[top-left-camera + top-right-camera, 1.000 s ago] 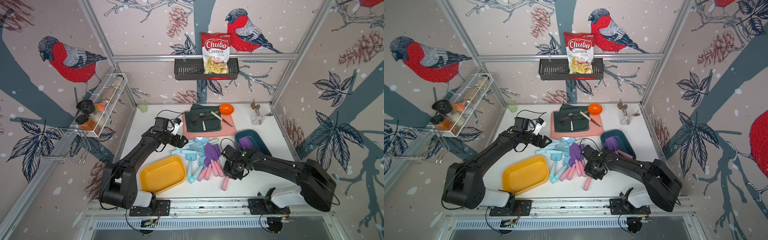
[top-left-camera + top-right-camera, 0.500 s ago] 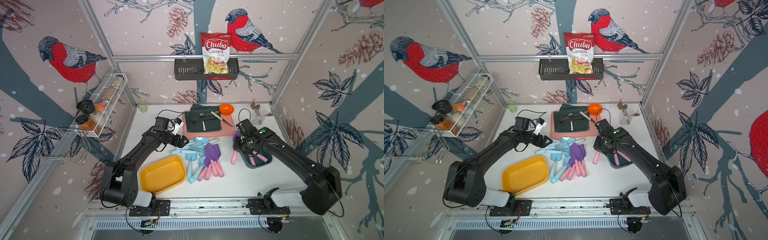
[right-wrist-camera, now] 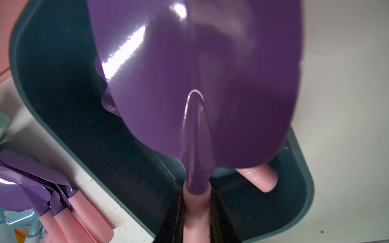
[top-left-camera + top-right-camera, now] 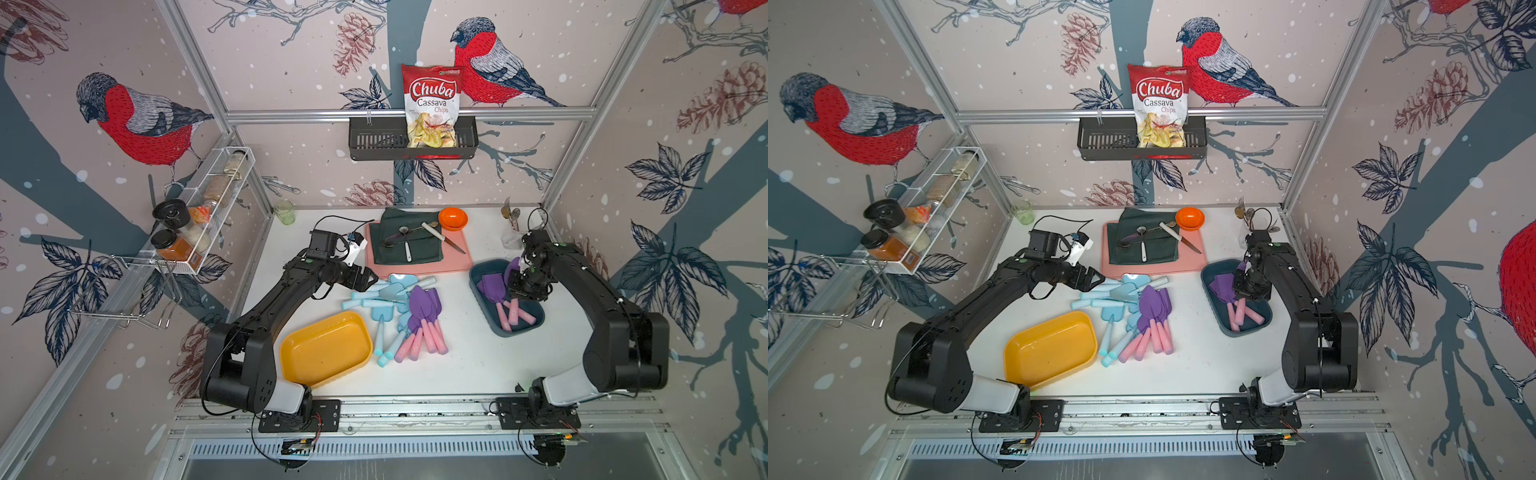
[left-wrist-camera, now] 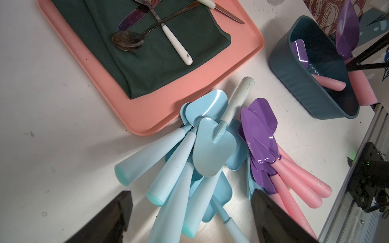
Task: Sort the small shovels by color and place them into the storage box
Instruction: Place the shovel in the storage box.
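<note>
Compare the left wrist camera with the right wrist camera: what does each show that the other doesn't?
Left wrist only: the green cloth with a metal spoon and a knife, plus the open left hand. Right wrist only: a yellow sliver at the frame edge, probably the yellow box. Both: the teal storage box, the purple shovel gripped by the right hand, and purple shovels lying on the table.

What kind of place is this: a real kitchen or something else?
Likely a robot test cell staged as a kitchen: an aluminium frame carrying printed bird wallpaper, a wall spice rack, a chips bag.
</note>
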Action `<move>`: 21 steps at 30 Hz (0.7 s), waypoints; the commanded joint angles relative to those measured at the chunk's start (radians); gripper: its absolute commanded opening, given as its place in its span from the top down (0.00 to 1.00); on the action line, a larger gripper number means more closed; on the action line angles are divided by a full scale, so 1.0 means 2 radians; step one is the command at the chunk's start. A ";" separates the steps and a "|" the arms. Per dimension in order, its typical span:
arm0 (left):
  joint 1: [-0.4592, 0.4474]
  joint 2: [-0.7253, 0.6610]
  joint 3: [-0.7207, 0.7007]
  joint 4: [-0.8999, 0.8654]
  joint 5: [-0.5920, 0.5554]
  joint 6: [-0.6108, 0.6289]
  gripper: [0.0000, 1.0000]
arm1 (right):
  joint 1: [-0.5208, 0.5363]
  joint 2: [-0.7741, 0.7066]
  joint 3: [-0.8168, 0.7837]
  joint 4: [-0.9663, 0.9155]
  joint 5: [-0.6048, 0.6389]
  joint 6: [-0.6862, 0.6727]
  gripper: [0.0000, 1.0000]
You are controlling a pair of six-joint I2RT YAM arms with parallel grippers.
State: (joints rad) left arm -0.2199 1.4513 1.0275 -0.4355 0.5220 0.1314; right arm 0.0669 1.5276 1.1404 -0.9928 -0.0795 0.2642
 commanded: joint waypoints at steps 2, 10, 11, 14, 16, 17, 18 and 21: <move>0.001 0.006 0.006 -0.001 0.003 0.008 0.08 | 0.023 0.020 -0.003 0.011 -0.009 -0.013 0.82; 0.001 0.011 0.009 -0.004 0.004 0.009 0.08 | 0.078 0.066 -0.010 0.021 0.023 -0.002 0.76; 0.001 0.011 0.009 -0.004 0.002 0.009 0.08 | 0.085 0.067 -0.010 0.024 0.024 -0.002 0.73; 0.001 0.011 0.009 -0.003 0.004 0.009 0.08 | 0.108 0.066 -0.007 0.029 0.025 -0.005 0.67; 0.001 0.013 0.009 -0.003 0.004 0.008 0.08 | 0.120 0.062 -0.006 0.030 0.027 -0.006 0.61; 0.001 0.013 0.010 -0.002 0.005 0.008 0.08 | 0.123 0.061 -0.007 0.031 0.026 -0.004 0.58; 0.001 0.014 0.010 -0.003 0.005 0.008 0.08 | 0.123 0.059 -0.008 0.032 0.023 -0.002 0.56; 0.001 0.014 0.010 -0.002 0.005 0.008 0.08 | 0.123 0.055 -0.010 0.033 0.019 0.008 0.55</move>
State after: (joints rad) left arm -0.2195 1.4776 1.0405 -0.4393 0.5228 0.1352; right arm 0.3115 1.6489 1.1225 -0.9314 -0.0410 0.2615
